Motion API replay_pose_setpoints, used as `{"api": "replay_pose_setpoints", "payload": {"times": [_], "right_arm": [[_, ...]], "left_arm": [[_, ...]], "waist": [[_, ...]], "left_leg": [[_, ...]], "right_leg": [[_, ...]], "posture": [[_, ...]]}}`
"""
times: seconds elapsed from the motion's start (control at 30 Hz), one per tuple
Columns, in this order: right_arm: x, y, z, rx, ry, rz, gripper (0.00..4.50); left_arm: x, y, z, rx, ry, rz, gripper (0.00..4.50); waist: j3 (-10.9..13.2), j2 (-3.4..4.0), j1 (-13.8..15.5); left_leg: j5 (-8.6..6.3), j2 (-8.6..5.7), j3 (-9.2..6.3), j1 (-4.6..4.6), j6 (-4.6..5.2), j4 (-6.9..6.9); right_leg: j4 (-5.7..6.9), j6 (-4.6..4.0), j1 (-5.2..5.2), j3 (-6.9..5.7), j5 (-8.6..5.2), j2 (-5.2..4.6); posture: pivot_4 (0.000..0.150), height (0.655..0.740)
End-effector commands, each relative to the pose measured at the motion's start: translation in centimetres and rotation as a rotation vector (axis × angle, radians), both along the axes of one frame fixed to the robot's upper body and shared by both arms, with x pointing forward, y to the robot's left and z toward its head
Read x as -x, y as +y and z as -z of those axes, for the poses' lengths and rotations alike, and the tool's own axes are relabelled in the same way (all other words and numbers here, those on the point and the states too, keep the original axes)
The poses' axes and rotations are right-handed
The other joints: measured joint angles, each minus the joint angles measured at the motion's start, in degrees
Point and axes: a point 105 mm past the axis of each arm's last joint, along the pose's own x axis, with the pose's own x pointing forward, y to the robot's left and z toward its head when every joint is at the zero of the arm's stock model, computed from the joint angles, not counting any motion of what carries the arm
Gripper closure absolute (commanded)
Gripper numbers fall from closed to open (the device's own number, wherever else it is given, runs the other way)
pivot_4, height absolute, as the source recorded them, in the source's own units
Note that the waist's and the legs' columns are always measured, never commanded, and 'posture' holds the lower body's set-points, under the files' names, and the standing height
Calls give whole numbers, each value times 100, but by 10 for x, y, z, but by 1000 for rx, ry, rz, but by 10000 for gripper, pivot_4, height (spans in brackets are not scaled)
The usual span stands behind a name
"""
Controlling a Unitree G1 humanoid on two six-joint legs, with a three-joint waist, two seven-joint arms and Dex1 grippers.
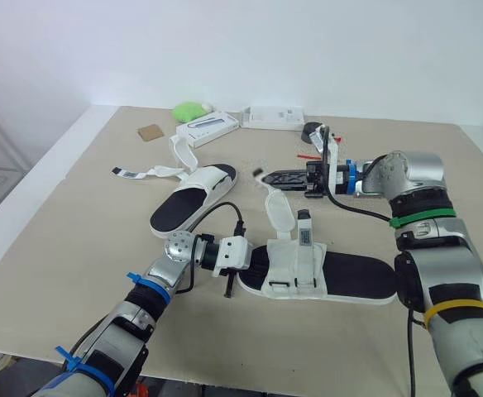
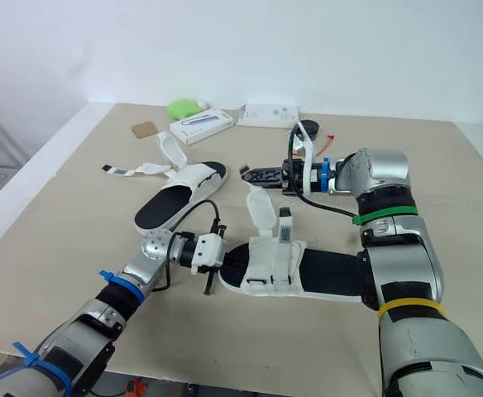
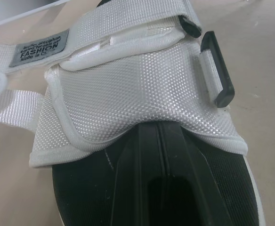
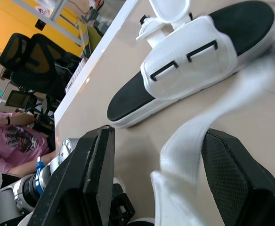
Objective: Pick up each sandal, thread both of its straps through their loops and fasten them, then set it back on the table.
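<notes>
Right fingers (image 4: 90,174) stand apart just behind the near sandal (image 1: 349,277), its loose strap (image 4: 189,136) passing between them unclamped. Left fingers (image 3: 142,179) look together at its toe, likely steadying it on the tabletop (image 1: 76,248).

sandals (image 1: 193,198) (image 1: 353,277): 2 | white boxes (image 1: 208,126) (image 1: 273,117): 2 | green lump (image 1: 189,111): 1 | brown card (image 1: 150,131): 1 | black disc (image 1: 312,130): 1

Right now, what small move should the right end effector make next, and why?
I would probably close the right end effector on the white woven strap: its open black fingers sit either side of that strap, which stands up unfastened from the near white sandal with the black footbed, where the left end effector rests.
</notes>
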Motion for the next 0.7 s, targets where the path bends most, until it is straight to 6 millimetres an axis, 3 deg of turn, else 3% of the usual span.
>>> {"api": "replay_pose_setpoints", "payload": {"times": [0.03, 0.1, 0.13, 0.3, 0.43, 0.5, 0.7], "right_arm": [[2, 2, -22, -44, -72, -33, 17186], [4, 1, -23, -54, -78, -42, 22273], [6, 0, -24, -61, -78, -49, 28324], [11, -2, -27, -80, -94, -69, 44048], [15, -3, -33, -93, -121, -84, 44048], [21, -6, -45, -105, -220, -103, 44048], [76, -11, -63, -121, -568, -223, 44048]], "left_arm": [[22, 22, 73, -267, 199, -19, 45000], [22, 22, 73, -266, 198, -20, 45000], [22, 21, 73, -265, 197, -19, 45000], [22, 19, 73, -261, 197, -17, 45000], [23, 19, 73, -263, 196, -13, 45000], [23, 19, 73, -263, 196, -13, 45000], [23, 20, 74, -265, 199, -13, 45000]], "waist": [[0, 0, 0], [0, 0, 0], [0, 0, 0], [0, 0, 0], [0, 0, 0], [0, 0, 2], [3, -1, 26]], "left_leg": [[0, 0, 0, 0, 0, 0], [0, 0, 0, 0, 0, 0], [0, 0, 0, 0, 0, 0], [1, -1, -1, 0, 0, 2], [1, -1, -1, -1, 0, 3], [1, -1, -1, -1, 0, 3], [1, -11, -15, -21, 0, 10]], "right_leg": [[0, 0, 0, 0, 0, 0], [0, 1, 0, 0, 0, 0], [0, 1, 0, 0, 1, 0], [1, 2, 1, 1, 1, 0], [0, 4, 1, 1, 2, 0], [0, 5, 1, 1, 2, 0], [0, 18, -1, -5, -4, -3]], "posture": [[1500, 7400], [1500, 7400], [1500, 7400], [1500, 7400], [1500, 7400], [1500, 7400], [1500, 7400]]}}
